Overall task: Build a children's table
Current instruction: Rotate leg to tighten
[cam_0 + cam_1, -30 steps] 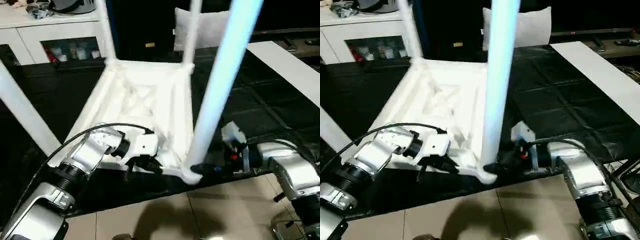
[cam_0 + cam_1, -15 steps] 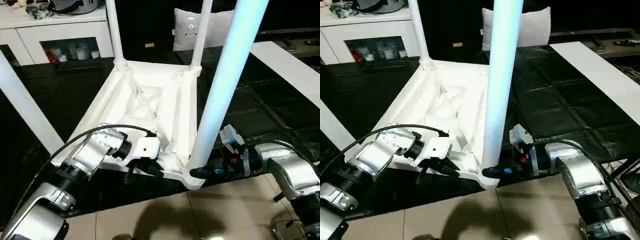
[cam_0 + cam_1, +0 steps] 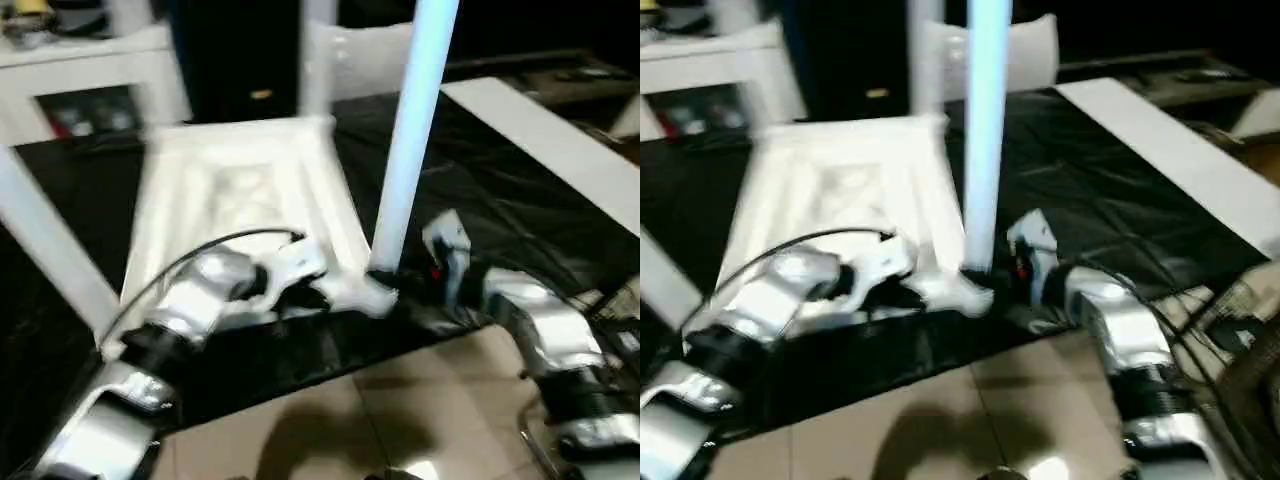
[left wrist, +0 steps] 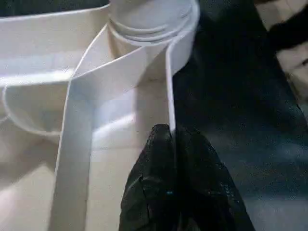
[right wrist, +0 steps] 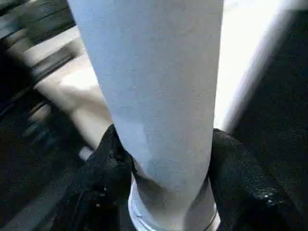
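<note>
Table top [image 3: 235, 190] upside down on black mat [image 3: 480, 190], ribbed underside up. Legs standing in corner sockets; near-right leg [image 3: 410, 140] upright in socket [image 4: 154, 19] at front corner. Right gripper [image 5: 163, 187] clamped around base of that leg, one black finger [image 5: 103, 178] each side, just above socket. Left gripper [image 4: 173, 139] pinched tight on thin front rim [image 4: 169, 86] of top, just beside same corner. White cabinet [image 3: 90, 70] behind.
</note>
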